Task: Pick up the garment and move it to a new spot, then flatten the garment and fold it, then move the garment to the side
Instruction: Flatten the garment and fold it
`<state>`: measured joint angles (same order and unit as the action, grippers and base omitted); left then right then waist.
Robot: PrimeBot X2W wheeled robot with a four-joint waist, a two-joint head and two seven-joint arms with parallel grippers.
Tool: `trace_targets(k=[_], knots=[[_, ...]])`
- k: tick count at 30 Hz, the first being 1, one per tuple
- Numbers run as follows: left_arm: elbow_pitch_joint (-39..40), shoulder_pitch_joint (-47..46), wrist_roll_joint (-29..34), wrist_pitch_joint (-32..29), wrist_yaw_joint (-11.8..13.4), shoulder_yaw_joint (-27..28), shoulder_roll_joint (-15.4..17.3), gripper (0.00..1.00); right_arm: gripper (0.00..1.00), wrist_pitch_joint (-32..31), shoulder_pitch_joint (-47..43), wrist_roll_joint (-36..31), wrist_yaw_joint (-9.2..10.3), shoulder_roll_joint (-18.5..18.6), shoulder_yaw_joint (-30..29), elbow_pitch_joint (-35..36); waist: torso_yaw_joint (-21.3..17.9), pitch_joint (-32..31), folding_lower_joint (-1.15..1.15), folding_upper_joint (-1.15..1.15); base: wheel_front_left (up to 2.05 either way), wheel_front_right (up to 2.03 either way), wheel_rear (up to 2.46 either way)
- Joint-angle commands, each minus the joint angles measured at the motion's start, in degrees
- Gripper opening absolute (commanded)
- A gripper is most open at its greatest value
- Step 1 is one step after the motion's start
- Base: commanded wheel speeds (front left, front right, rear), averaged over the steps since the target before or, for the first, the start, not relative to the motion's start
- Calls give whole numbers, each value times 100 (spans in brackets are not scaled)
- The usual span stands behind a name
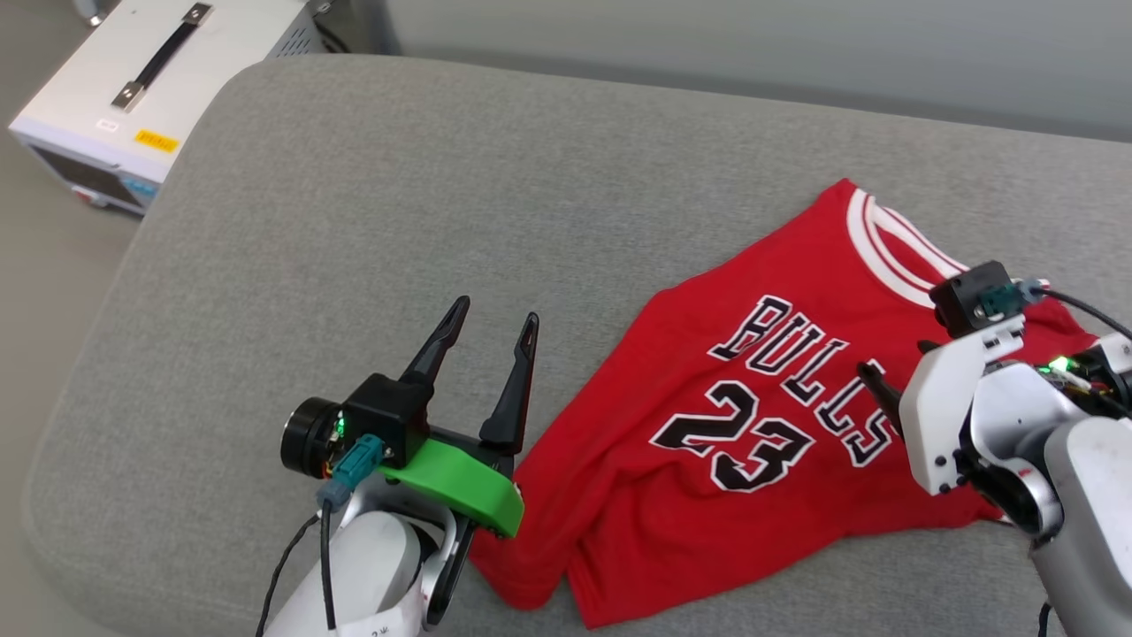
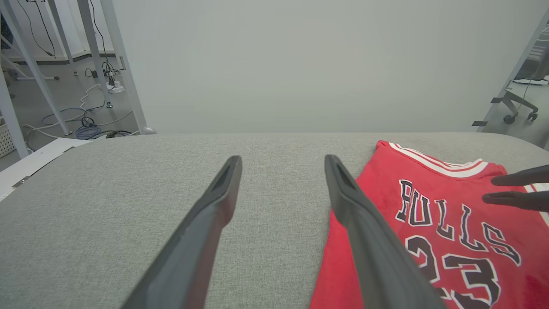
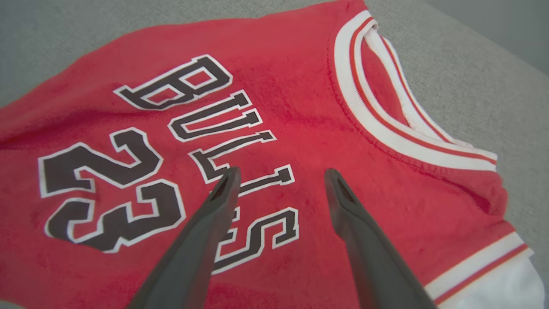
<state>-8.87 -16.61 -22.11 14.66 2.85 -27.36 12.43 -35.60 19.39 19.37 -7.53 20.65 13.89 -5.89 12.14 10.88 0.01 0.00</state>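
On the cushion [image 1: 354,221], the garment [image 1: 619,460] lies print-up beside the left gripper [image 1: 496,310]

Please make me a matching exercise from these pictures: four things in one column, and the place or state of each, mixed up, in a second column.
Things:
1. garment
2. left gripper
3. right gripper
4. white box

Places and states:
a. open, over the bare grey cushion
b. open, above the garment's front
c. off the cushion, at the far left
d. lying front up on the cushion

Pairs: 1-d, 2-a, 3-b, 4-c
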Motion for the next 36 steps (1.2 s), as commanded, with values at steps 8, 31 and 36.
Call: trace_targets(k=[8,31,36], knots=[[-165,-73,266,33,-295,270,-304,100,100,-637,783,140,4,239,524,-1170,549,343,-1,0,0,0,0],[-435,335,692,33,-678,771,-559,100,0,-280,-302,441,4,377,48,-1813,-133,-372,-1,0,0,0,0],[-472,456,715,33,-716,791,-570,100,0,-447,-916,259,4,281,-473,-1448,-355,-521,-1,0,0,0,0]])
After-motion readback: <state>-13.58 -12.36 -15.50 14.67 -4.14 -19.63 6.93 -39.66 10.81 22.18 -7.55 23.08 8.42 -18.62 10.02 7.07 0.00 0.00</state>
